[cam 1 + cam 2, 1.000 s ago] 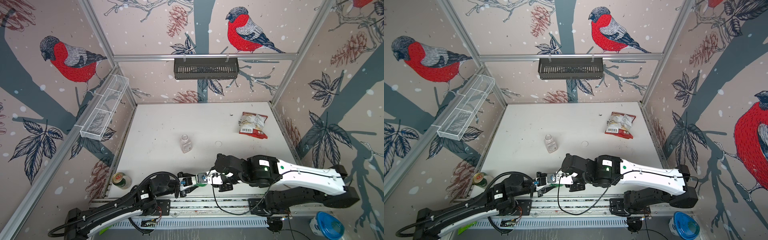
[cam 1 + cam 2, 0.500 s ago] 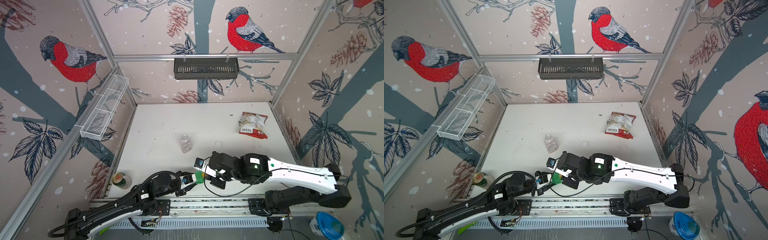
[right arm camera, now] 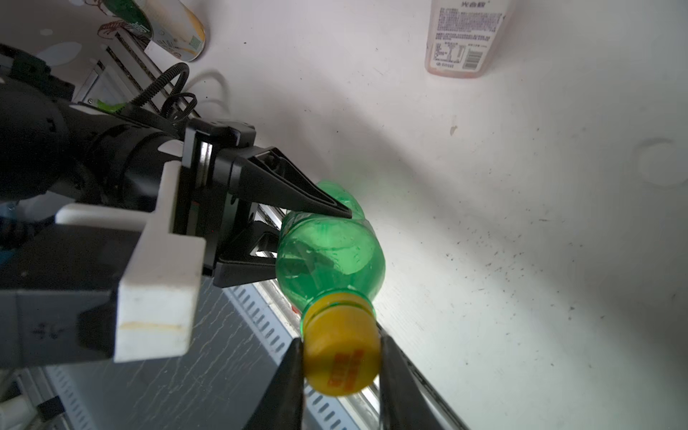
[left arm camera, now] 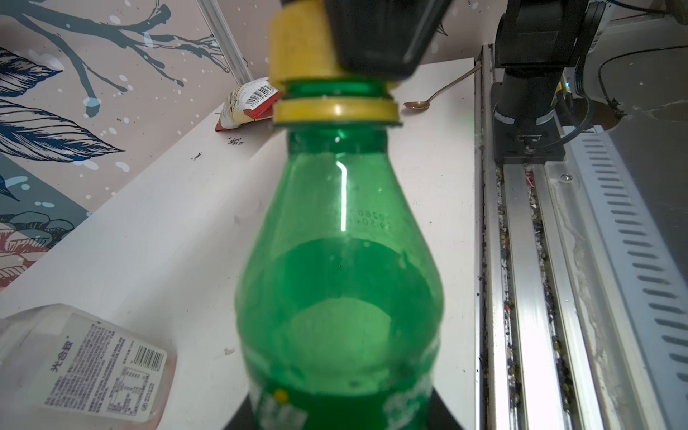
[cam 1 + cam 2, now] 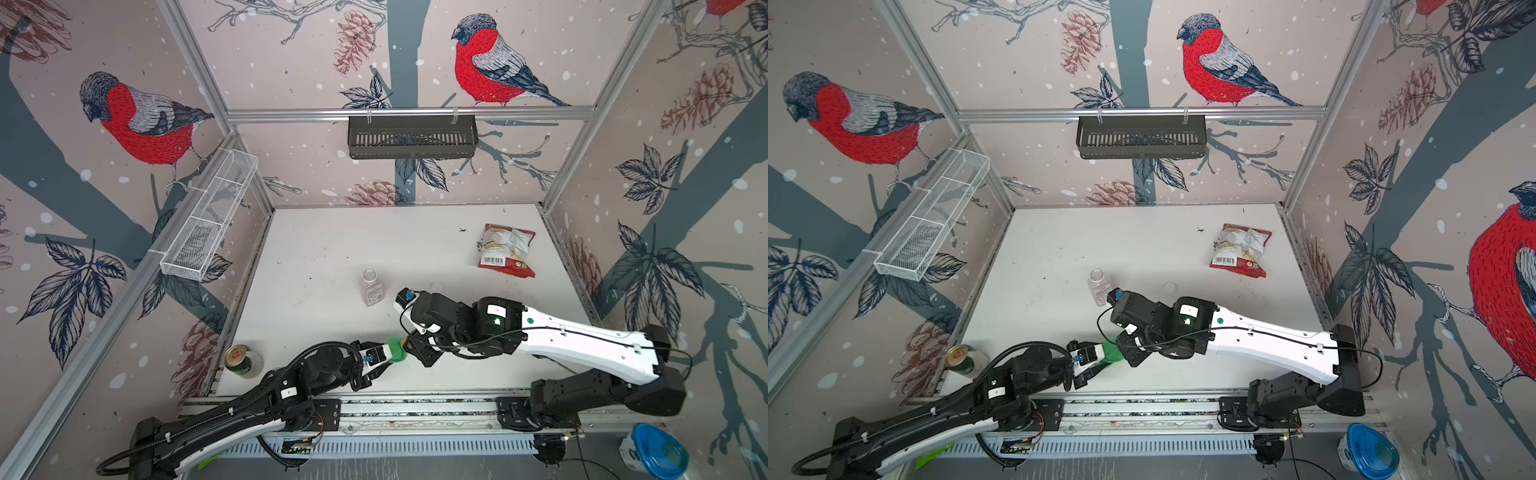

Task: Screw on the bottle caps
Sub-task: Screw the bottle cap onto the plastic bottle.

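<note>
The green bottle [image 5: 394,349] [image 5: 1111,351] lies nearly level above the table's front edge, my left gripper [image 5: 384,357] [image 4: 340,417] shut on its labelled body. The orange-yellow cap [image 3: 342,353] [image 4: 298,41] sits on its neck, with green thread showing between the cap and the yellow ring [image 4: 337,111]. My right gripper [image 3: 340,372] [image 5: 409,347] is shut on that cap, one finger on each side. The clear bottle [image 5: 372,289] [image 3: 469,33] stands open at mid-table. The white cap [image 5: 437,286] [image 3: 659,167] lies on the table to its right.
A green-and-gold can [image 5: 240,360] stands at the front left corner. A snack packet [image 5: 507,249] lies at the back right, with a spoon [image 4: 439,93] near the rail. The arms' rail [image 5: 415,407] runs along the front edge. A white wire basket [image 5: 208,220] and a black basket [image 5: 411,137] hang on the walls.
The right wrist has turned around the cap, its camera housing swinging from above the bottle to the far side. The left gripper has kept the green bottle nearly still.
</note>
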Robot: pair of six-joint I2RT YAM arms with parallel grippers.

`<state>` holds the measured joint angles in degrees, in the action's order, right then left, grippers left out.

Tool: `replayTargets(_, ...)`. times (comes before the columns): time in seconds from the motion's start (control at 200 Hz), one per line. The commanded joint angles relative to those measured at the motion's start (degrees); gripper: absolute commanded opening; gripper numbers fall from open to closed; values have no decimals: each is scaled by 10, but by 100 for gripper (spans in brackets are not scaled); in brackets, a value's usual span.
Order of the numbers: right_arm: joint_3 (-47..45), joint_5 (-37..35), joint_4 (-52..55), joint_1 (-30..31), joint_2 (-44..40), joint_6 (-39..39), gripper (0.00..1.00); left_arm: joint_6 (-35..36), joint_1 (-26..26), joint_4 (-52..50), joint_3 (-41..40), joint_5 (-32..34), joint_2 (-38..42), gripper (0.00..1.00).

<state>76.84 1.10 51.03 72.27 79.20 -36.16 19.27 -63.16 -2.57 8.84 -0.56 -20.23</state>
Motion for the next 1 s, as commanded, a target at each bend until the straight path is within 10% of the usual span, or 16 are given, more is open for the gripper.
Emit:
replayTargets(0.0,12,28,-17,-8,15,-60,22,19,-2,114,5,-50,2,9)
replayTargets(0.395,25,-8,22,-3,-94,76,66,23,-2,98,5,-60,-1,9)
replayTargets(0.685,7,51,43,18,-182,310,69,33,-3,87,6,-86,-9,9)
replayTargets(0.996,2,-43,84,63,-118,560,67,44,-4,76,6,-109,-22,8)
